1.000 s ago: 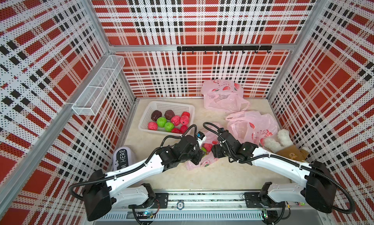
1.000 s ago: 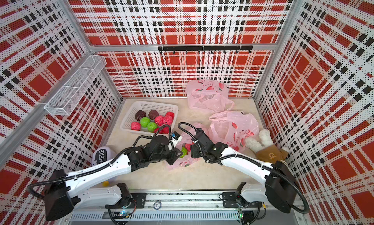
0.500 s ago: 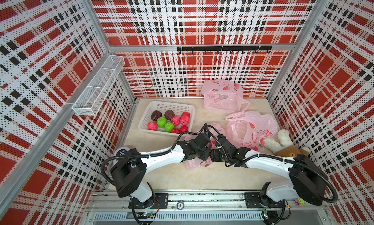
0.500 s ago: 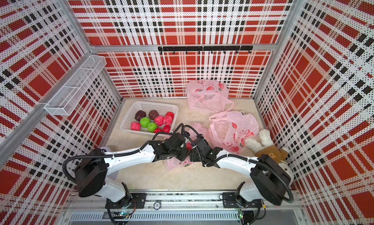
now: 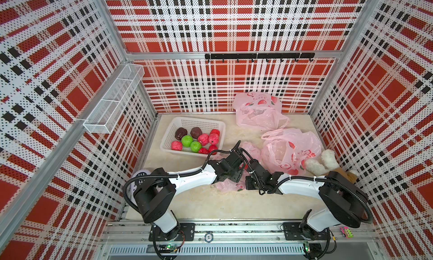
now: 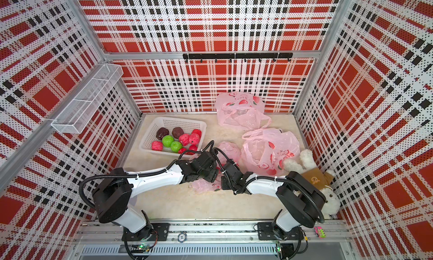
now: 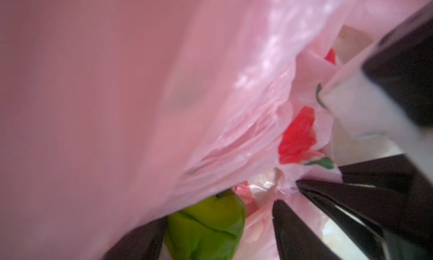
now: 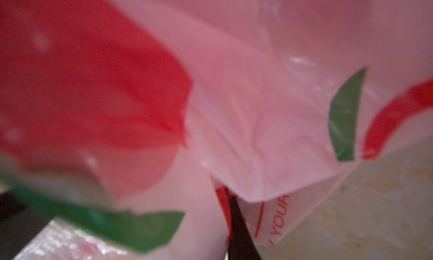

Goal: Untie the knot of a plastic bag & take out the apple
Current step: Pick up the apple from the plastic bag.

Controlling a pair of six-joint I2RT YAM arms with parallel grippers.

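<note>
Left wrist view: where did the apple sit?
— Green apple (image 7: 206, 226) lay inside the pink plastic bag (image 7: 210, 106), showing through its mouth, so I judged the knot already undone. In both top views the bag (image 5: 228, 185) sat toward six o'clock on the table (image 5: 210, 200).

What about the left gripper (image 7: 220, 214)?
— It reached in from the bag's nine o'clock with its jaws apart, one finger on either side of the apple. I couldn't tell if they touched it. I'd say it was placed that way to close on the fruit.

And the right gripper (image 7: 298, 183)?
— It came from three o'clock and was pinched together on the bag's film, probably to hold the mouth open.

Anything around them?
— From the bag, a white basket (image 5: 201, 123) of fruit stood between ten and eleven o'clock, likely the drop-off. Spare bags (image 5: 291, 148) lay at one and two o'clock, and a plush toy (image 5: 323, 162) at three.
</note>
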